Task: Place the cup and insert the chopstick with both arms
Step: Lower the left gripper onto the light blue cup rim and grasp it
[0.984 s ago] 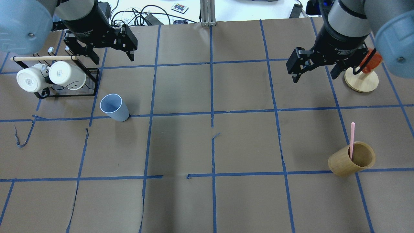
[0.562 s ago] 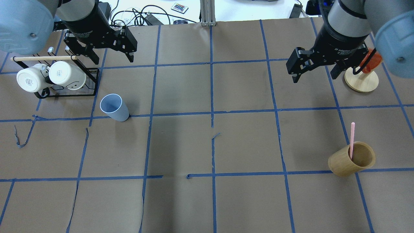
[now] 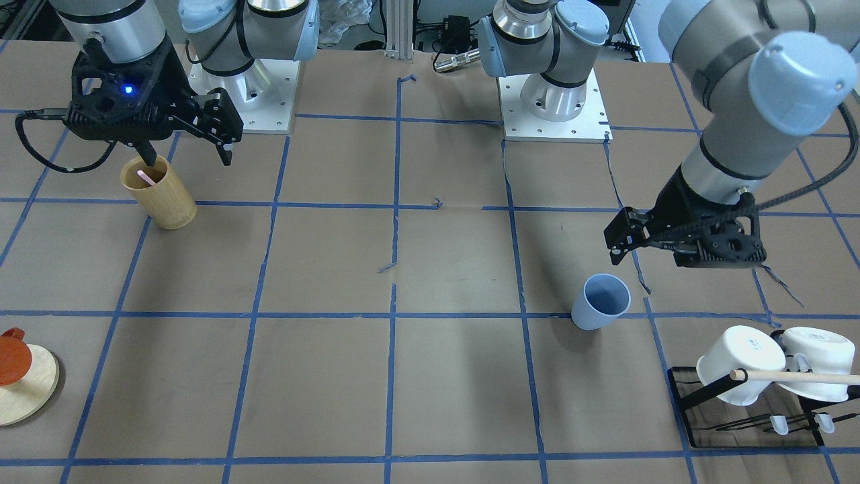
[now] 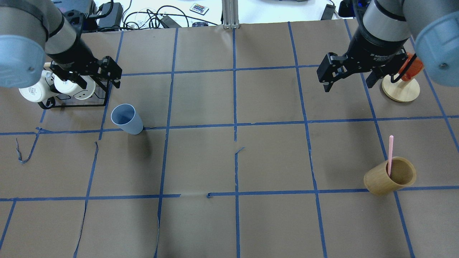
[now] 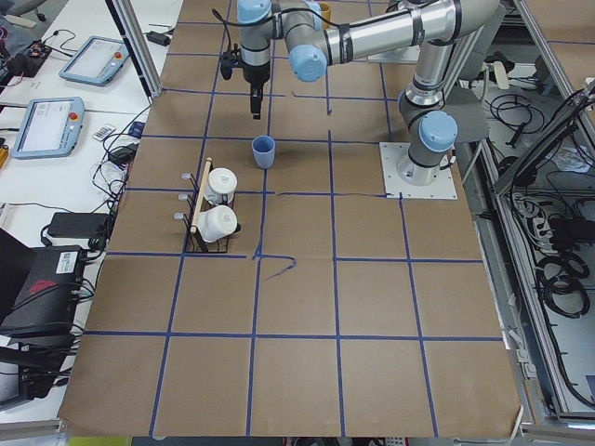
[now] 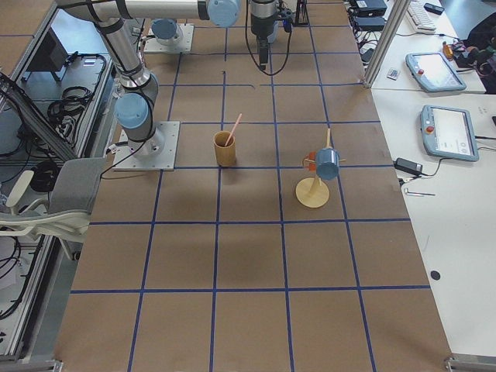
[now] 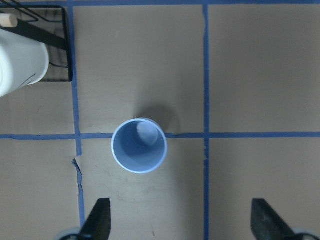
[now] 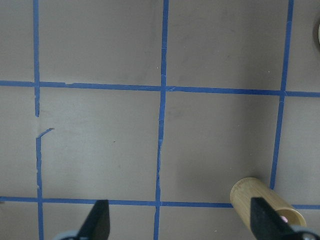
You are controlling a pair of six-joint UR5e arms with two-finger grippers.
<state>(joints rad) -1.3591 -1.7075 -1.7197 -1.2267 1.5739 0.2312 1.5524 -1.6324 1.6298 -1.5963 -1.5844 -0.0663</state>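
Note:
The light-blue cup (image 4: pixel 126 119) stands upright on the brown paper left of centre, and shows in the front view (image 3: pixel 601 302) and the left wrist view (image 7: pixel 139 145). My left gripper (image 4: pixel 97 83) is open and empty, hovering just beyond the cup beside the mug rack; in its wrist view (image 7: pixel 182 220) the cup lies ahead, between the spread fingers. The pink chopstick (image 4: pixel 390 152) leans upright in the tan bamboo cup (image 4: pixel 389 176) at the near right. My right gripper (image 4: pixel 348 84) is open and empty, high above the table, well beyond the bamboo cup (image 8: pixel 265 202).
A black wire rack (image 4: pixel 102 102) with two white mugs (image 4: pixel 73 84) and a wooden dowel (image 3: pixel 793 378) stands at the far left, close to my left gripper. A round wooden stand (image 4: pixel 401 89) with an orange mug is at the far right. Blue tape lines cross the paper.
My left gripper has come down and to the left, closer to the blue cup. The right arm has barely moved.

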